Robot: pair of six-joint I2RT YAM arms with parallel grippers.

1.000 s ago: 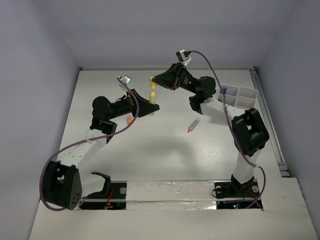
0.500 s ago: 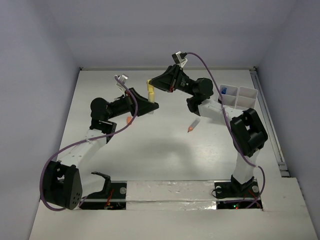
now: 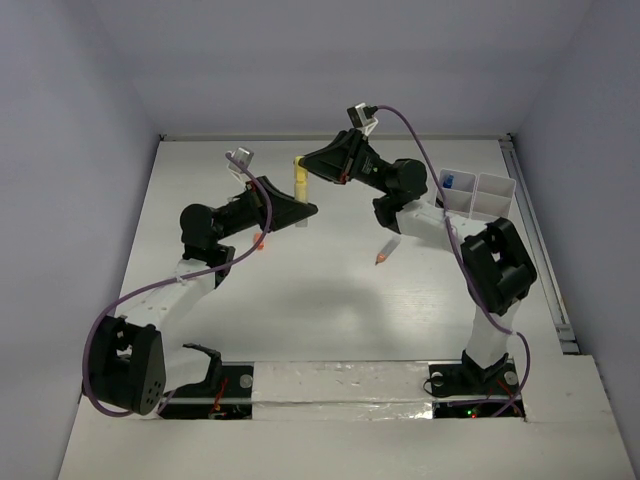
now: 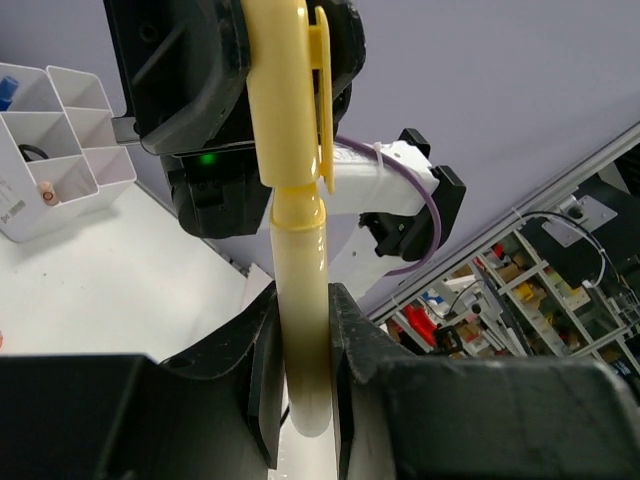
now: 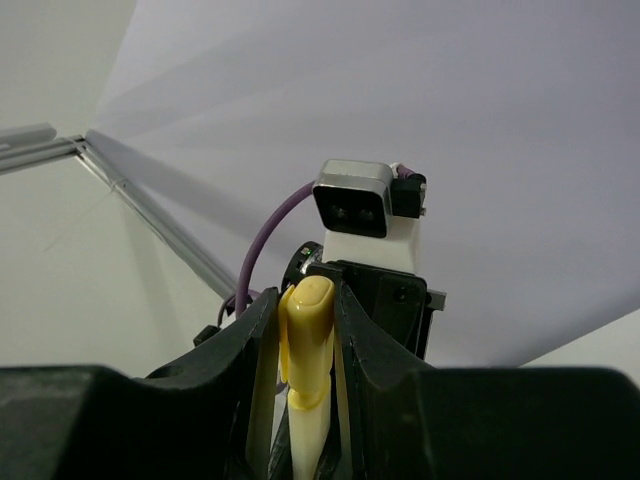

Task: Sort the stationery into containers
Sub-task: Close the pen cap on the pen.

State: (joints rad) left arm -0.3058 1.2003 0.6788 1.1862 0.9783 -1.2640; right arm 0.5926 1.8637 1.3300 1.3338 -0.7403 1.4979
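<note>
a: two loose items lie nearest: uncapped orange marker flat at three o'clock of table centre, its orange cap [image 3: 259,241] at nine, beside the left arm.
b: and the yellow marker [image 3: 299,178]?
a: held up at eleven o'clock, roughly upright. left gripper [image 4: 300,385] pinched on its barrel, right gripper [image 5: 305,400] clamped on the cap end above.
b: handling?
a: likely light, rigid, smooth plastic; could slip or twist. best taken mid-barrel, not by the clip. organizer tray [image 3: 478,195] sits far off, two o'clock.
</note>
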